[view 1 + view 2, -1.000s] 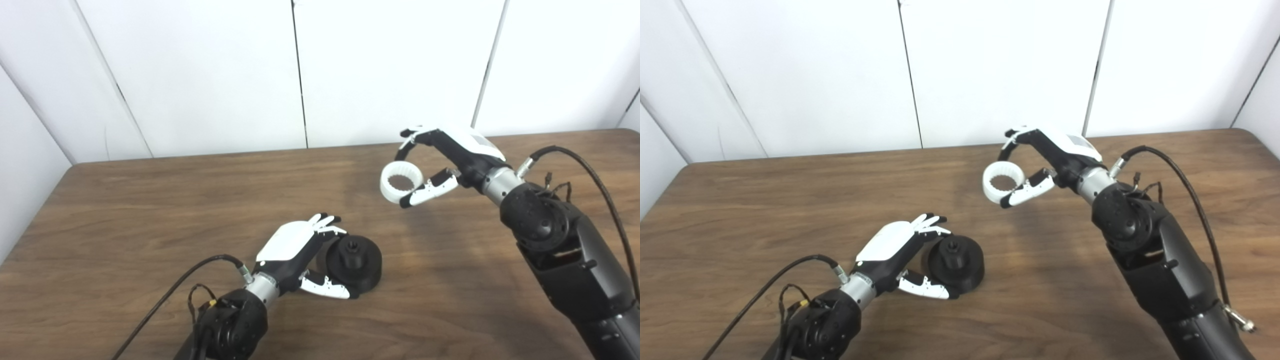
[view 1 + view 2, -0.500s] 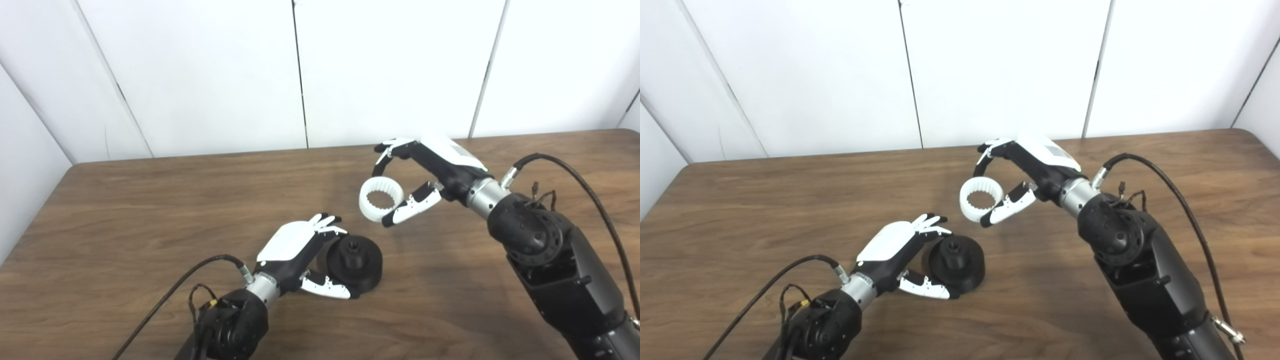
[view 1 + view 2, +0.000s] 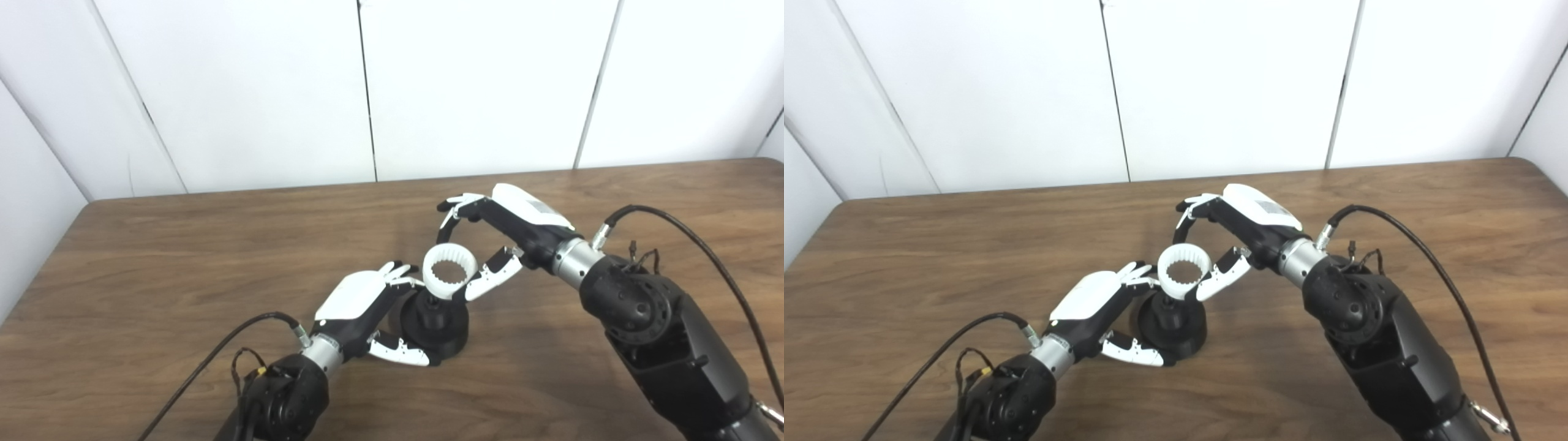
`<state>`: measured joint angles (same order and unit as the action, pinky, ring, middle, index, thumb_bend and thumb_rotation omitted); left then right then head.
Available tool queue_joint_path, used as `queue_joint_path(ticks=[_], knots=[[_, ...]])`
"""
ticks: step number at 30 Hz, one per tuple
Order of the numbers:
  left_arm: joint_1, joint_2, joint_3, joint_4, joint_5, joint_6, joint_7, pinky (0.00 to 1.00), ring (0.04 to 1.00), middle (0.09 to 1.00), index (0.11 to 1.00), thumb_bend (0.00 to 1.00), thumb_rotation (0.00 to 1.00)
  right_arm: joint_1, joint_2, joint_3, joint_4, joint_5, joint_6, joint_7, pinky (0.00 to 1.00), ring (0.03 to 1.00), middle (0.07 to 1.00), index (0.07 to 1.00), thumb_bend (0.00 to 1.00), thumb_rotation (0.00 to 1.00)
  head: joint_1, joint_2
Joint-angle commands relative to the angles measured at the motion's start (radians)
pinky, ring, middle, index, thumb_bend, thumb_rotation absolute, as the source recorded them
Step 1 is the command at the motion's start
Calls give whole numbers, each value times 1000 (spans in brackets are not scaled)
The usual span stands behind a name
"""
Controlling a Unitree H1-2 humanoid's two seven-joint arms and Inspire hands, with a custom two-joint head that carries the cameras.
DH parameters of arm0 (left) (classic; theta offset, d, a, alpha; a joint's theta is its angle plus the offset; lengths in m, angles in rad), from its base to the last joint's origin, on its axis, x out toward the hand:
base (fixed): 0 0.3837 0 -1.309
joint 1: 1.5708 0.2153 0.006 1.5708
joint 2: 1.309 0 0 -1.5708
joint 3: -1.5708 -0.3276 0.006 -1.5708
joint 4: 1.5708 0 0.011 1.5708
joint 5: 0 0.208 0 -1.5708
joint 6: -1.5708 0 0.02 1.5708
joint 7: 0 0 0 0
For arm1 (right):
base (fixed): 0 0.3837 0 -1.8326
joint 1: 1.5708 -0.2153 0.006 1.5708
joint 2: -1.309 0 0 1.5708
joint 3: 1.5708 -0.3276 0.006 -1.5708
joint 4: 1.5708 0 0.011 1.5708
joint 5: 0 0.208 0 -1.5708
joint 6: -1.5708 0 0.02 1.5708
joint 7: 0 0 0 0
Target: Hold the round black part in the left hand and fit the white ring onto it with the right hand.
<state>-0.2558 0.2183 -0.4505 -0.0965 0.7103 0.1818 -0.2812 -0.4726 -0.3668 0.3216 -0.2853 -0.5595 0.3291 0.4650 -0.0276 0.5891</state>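
White wall panels with dark seams run behind a brown wood-grain counter [image 3: 153, 257], matte finish, rounded corners.

Only 2 parts on it. 1 round black part [image 3: 436, 327] sits on the counter near the front middle, a chunky matte disc with a small raised hub poking up from the center. 1 white ring [image 3: 453, 278] is up in the air right above that hub, slightly tilted, smooth on the outside with little teeth all around the inner edge. It looks just over the hub, can't tell if it's touching yet.

2 hands, both glossy white shells over black bodies with silver wrist cuffs and black cables trailing off. The left hand [image 3: 367, 312] is wrapped around the left side of the black part, fingers [image 3: 401, 272] curled over the far edge and thumb along the near edge, so it's gripping the disc where it rests. The right hand [image 3: 511, 229] pinches the ring: thumb against the ring's right side, fingers arched over the top toward the far rim, reaching in from the right.
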Motion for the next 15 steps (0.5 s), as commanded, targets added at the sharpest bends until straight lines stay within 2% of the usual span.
queue_joint_path(ticks=[1,9,15], knots=[[-7,-3,-13,16,-14,3,-39,851,1000,963,753,847,418,-39,-1,-7,-36,-4,-27,-5,819,937,868,576,866,207,0,1],[-7,-7,-15,18,-9,6,-35,850,1000,965,751,849,424,-36,-3,31,-23,-35,-40,7,855,935,861,575,871,209,3,0],[-7,-6,-14,23,-7,-2,-27,850,1000,960,749,850,426,-32,2,44,-6,-36,-52,13,840,938,868,584,871,236,3,0]])
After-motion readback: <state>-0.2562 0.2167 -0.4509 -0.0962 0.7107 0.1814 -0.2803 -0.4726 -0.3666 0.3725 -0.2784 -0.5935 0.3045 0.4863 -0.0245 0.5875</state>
